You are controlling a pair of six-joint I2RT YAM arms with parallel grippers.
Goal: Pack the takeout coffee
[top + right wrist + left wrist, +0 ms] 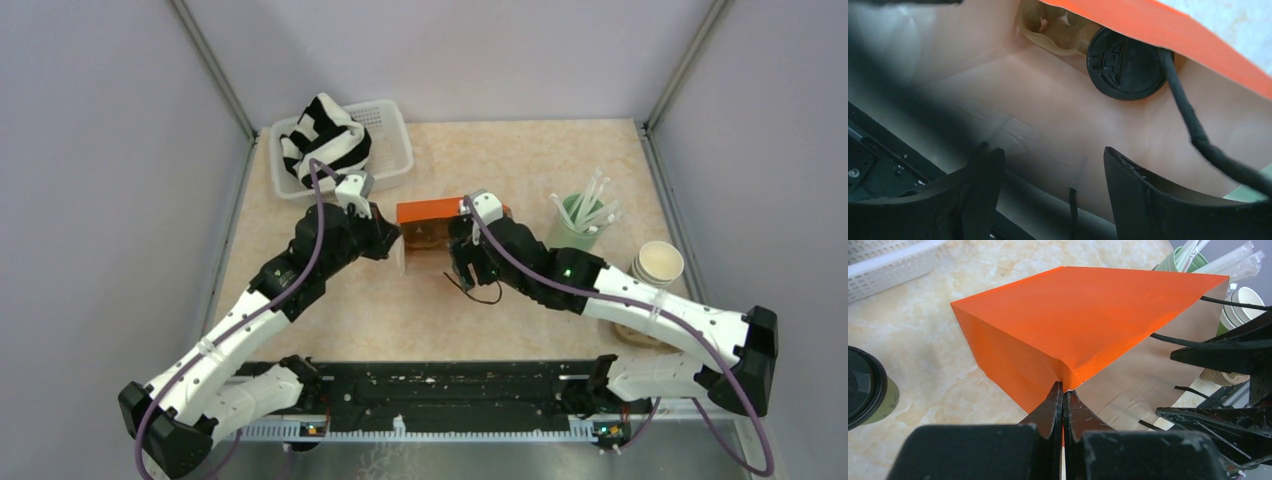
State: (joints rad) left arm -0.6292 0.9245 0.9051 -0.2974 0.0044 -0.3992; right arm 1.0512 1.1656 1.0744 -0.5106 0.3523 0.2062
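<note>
An orange paper bag [428, 222] lies on its side mid-table, mouth toward the arms. My left gripper [1064, 387] is shut on a corner of the bag's rim [1068, 330] and holds the mouth up. One dark green coffee cup with a black lid [1125, 62] sits deep inside the bag, beside a pulp carrier [1048, 30]. The other lidded cup [865, 390] stands on the table left of the bag; the top view hides it. My right gripper [1053, 170] is open and empty at the bag's mouth.
A black bag handle cord [1188, 120] hangs across the mouth. A pale mint tumbler of white straws [578, 222] and a stack of empty paper cups [657, 264] stand right of the bag. A white basket [392, 150] with a striped cloth [322, 138] is at the back left.
</note>
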